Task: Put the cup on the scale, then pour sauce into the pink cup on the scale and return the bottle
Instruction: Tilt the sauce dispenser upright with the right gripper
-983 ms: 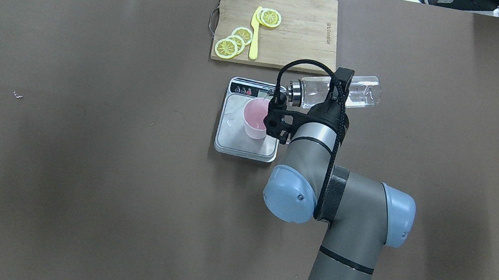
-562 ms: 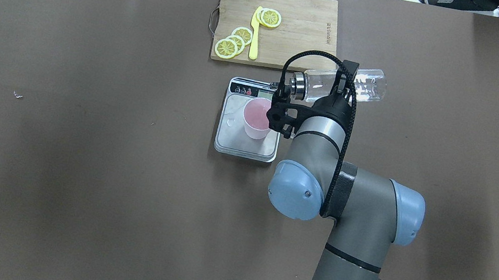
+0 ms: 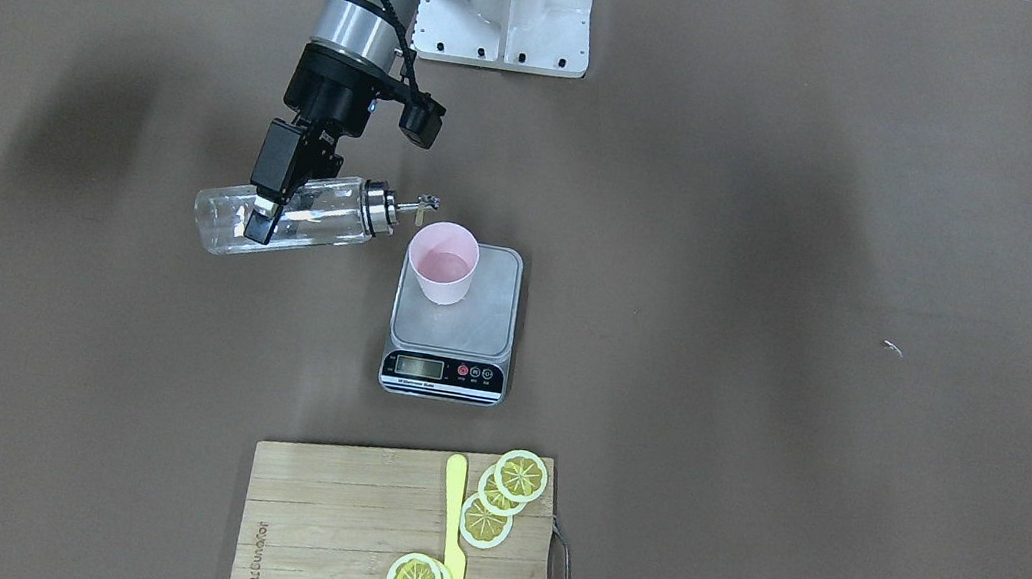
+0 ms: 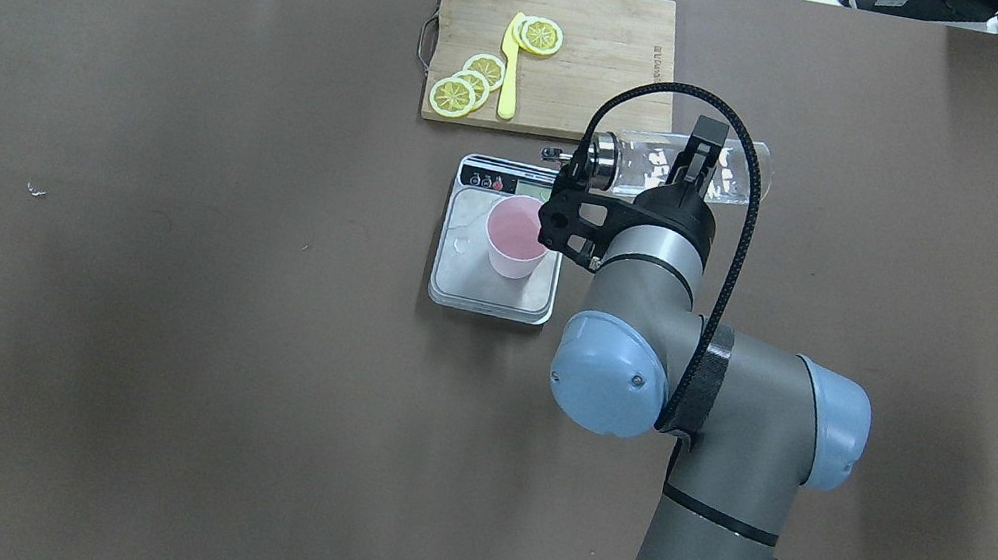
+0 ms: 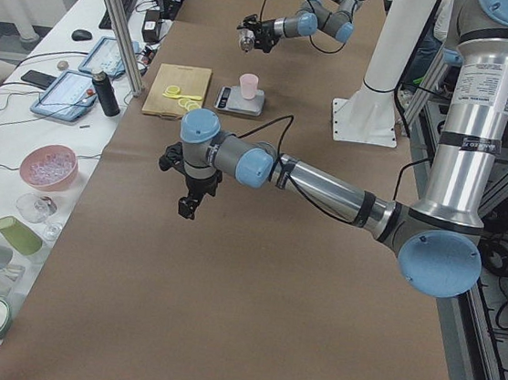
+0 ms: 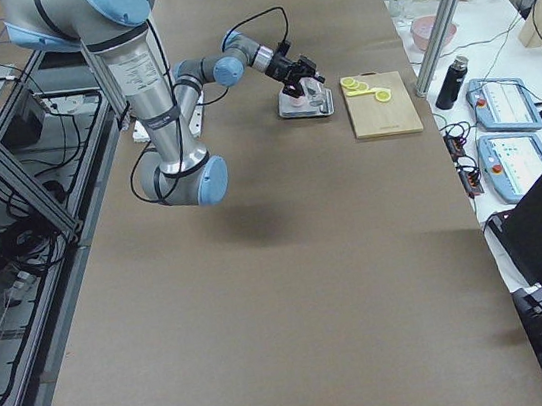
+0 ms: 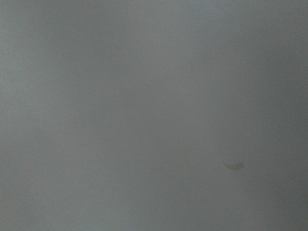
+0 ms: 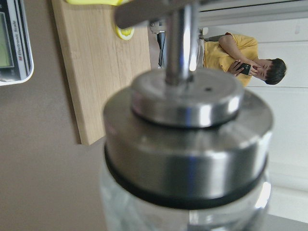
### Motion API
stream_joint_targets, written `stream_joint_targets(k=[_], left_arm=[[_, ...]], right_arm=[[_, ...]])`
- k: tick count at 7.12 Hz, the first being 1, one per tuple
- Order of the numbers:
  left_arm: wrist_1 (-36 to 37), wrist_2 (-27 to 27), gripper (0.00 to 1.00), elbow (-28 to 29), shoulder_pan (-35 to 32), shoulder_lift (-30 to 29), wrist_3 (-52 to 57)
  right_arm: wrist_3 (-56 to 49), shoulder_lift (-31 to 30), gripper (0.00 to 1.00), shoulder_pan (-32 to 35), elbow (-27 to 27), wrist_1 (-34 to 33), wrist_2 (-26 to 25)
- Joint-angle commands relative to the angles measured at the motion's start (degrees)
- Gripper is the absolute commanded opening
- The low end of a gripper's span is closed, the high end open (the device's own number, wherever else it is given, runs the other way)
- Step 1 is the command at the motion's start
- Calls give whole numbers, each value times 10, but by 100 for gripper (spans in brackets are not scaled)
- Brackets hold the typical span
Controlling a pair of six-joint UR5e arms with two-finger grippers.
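The pink cup stands upright on the silver scale, away from its display end; both also show in the front view, cup and scale. My right gripper is shut on the clear glass bottle and holds it almost level in the air. The bottle's metal spout points at the cup and ends just short of its rim. The right wrist view shows the steel collar close up. The sauce is barely visible. My left gripper hangs far off over bare table; I cannot tell its state.
A wooden cutting board with lemon slices and a yellow knife lies just beyond the scale. The robot base plate is on the near side. An operator shows in the right wrist view.
The right arm has raised the bottle a little. The spout is still near the cup's rim. Cup and scale have not moved.
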Motion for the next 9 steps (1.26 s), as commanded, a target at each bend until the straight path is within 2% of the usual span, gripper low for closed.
stream_joint_targets(k=[1,6,9], left_arm=[[0,1,99,0,0,1,0],[-1,1,99,6,0,0,-1],[-2,2,99,16,1,-3,1]], right_arm=[[72,-18,14,5,-2,93,66],[222,-92,14,41,-4,327,188],[323,-125,14,40,-39,466,198]])
